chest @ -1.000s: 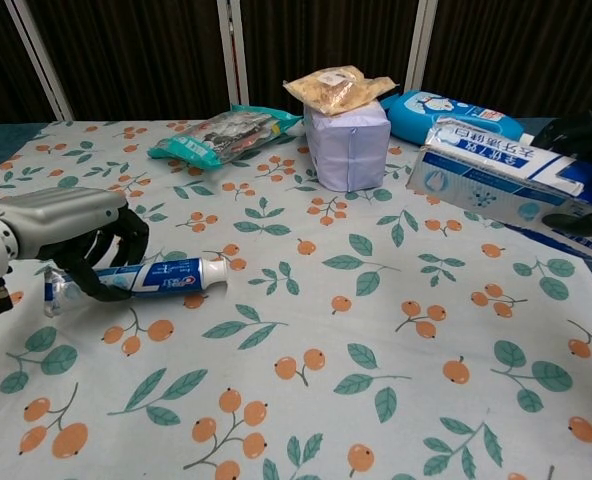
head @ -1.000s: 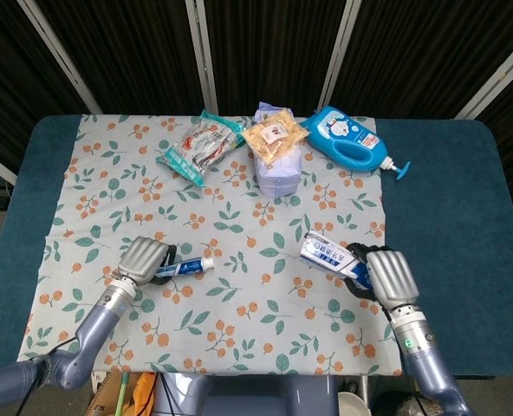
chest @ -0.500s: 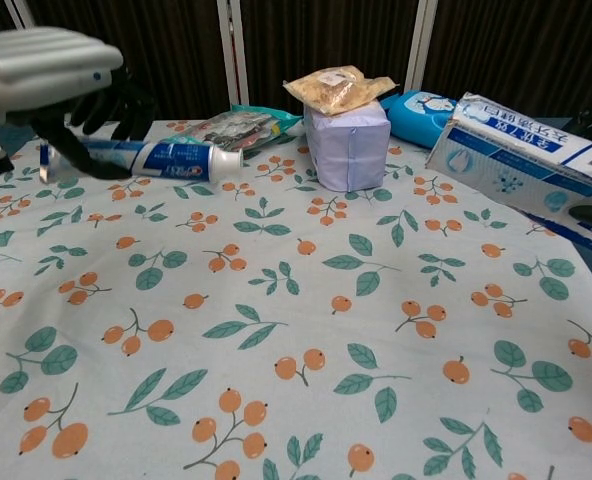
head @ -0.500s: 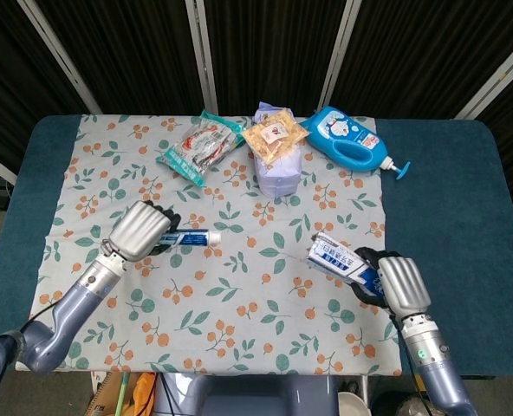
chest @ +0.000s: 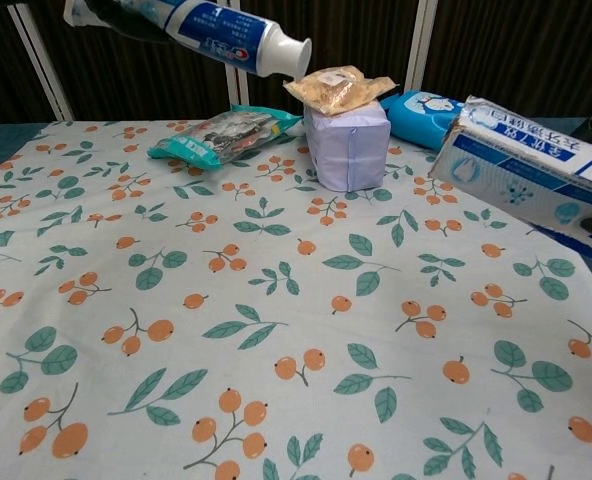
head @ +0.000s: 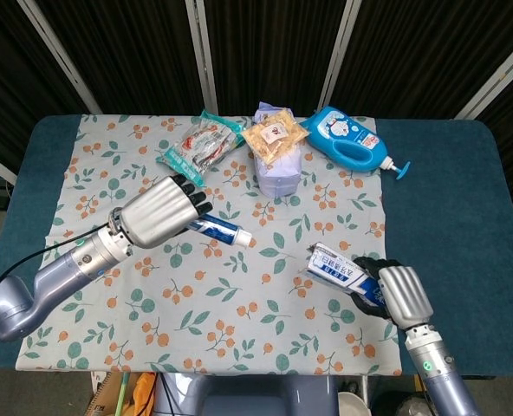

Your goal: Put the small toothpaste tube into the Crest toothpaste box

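Observation:
My left hand (head: 159, 212) grips the small blue-and-white toothpaste tube (head: 220, 231) and holds it in the air, white cap pointing right. In the chest view the tube (chest: 221, 32) shows at the top edge, high above the cloth, and only a dark bit of the hand is seen there. My right hand (head: 397, 295) holds the white-and-blue Crest toothpaste box (head: 337, 269) near the front right of the table. The box (chest: 524, 175) is lifted, its end facing left toward the tube, with a wide gap between the two.
At the back stand a snack packet (head: 200, 146), a lavender tissue pack (head: 278, 169) with a bag of nuts (head: 272, 136) on top, and a blue pump bottle (head: 352, 141). A floral cloth (head: 222, 303) covers the blue table.
My left hand has lifted the tube higher and carried it right, toward the middle. My right hand with the box has shifted slightly lower in the head view.

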Available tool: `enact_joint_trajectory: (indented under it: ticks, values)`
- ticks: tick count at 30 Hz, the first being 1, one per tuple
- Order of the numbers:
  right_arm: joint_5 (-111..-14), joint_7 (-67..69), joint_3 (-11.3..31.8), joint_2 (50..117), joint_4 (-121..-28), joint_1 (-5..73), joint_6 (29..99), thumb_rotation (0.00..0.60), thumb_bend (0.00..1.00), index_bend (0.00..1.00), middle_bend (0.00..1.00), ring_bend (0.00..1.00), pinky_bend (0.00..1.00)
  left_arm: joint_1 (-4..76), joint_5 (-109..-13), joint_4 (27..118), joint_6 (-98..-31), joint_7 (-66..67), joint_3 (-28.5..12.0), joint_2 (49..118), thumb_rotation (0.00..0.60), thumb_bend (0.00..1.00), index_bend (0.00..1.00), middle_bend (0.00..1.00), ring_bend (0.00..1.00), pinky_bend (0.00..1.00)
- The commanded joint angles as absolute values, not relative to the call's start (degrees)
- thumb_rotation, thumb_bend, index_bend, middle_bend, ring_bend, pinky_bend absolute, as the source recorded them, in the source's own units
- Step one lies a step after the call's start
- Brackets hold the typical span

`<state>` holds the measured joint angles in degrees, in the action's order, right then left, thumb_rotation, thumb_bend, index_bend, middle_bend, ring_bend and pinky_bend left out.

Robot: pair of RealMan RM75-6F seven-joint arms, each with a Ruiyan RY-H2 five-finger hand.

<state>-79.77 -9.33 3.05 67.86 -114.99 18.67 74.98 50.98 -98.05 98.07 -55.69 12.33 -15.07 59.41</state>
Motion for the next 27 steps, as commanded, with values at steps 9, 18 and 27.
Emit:
enact_joint_trajectory:
  ticks: [9, 18, 27]
  values:
    - [-80.5, -7.4, 3.5, 66.8, -116.4, 18.2, 75.3, 0.6, 0.32, 0.39, 0.5, 0.46, 0.42, 54.6, -97.8, 100.1, -51.3, 17.0, -14.9, 61.2, 0.6, 0.44, 0.64, 0.7, 0.66, 0.62]
    - [-81.9, -6.0, 3.4, 65.7, -117.2, 17.8, 75.4, 0.6, 0.32, 0.39, 0.5, 0.46, 0.42, 57.4, -93.9, 99.5, -48.5, 23.3, -16.6, 64.8, 0.6, 0.44, 0.64, 0.71, 0.66, 0.63]
    - [-83.6, -5.4, 2.9, 65.0, -118.1, 17.4, 75.2, 0.6, 0.32, 0.39, 0.5, 0.46, 0.42, 59.5, -88.7, 98.9, -47.8, 28.6, -18.6, 68.0, 0.6, 0.44, 0.65, 0.71, 0.67, 0.63]
